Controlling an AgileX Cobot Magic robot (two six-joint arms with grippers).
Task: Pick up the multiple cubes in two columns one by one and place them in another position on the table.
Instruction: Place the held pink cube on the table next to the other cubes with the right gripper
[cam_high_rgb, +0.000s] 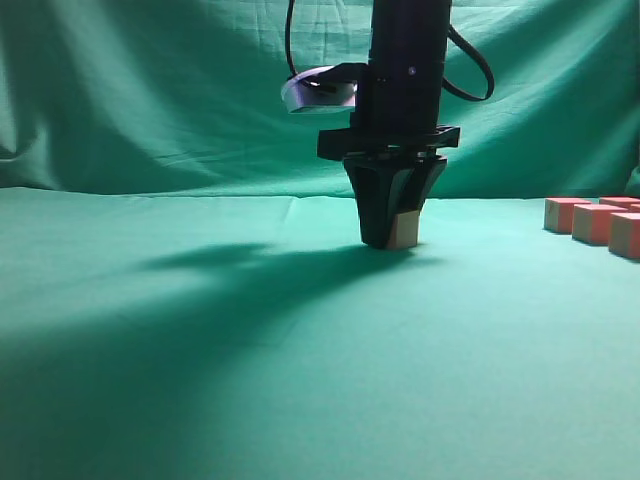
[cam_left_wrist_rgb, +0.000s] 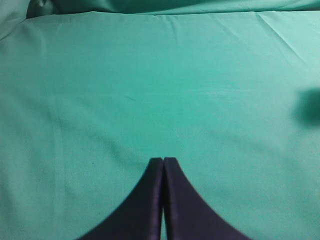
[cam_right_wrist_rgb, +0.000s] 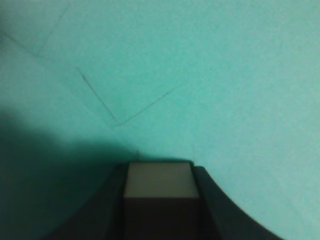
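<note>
the right gripper (cam_high_rgb: 393, 238) points straight down at the middle of the tabletop (cam_high_rgb: 250, 380), and its jaws stand partway closed with a single cube (cam_high_rgb: 404, 230) clamped between them. in the exterior view the cube's pale tan face shows between the dark fingers (cam_high_rgb: 374, 215), its lower edge at or just above the green cloth; whether it actually rests on the cloth cannot be told. the right wrist view shows the same cube (cam_right_wrist_rgb: 159, 187) filling the gap between the two fingers, its light face toward the cloth and a darker face toward the camera. the gripper and arm throw a long shadow (cam_high_rgb: 210, 262) leftward across the cloth.

the left gripper (cam_left_wrist_rgb: 163, 161) appears only in its own wrist view, jaws pressed together with barely a slit between the tips, gripping nothing, above bare creased cloth.

well apart from the held cube, at the right edge of the exterior view, the other cubes (cam_high_rgb: 598, 222) sit on the tabletop close together in a slanted row, reddish-pink on top and paler on the sides; at least four show, the nearest cut off by the frame. a draped green backdrop (cam_high_rgb: 150, 90) hangs behind.
</note>
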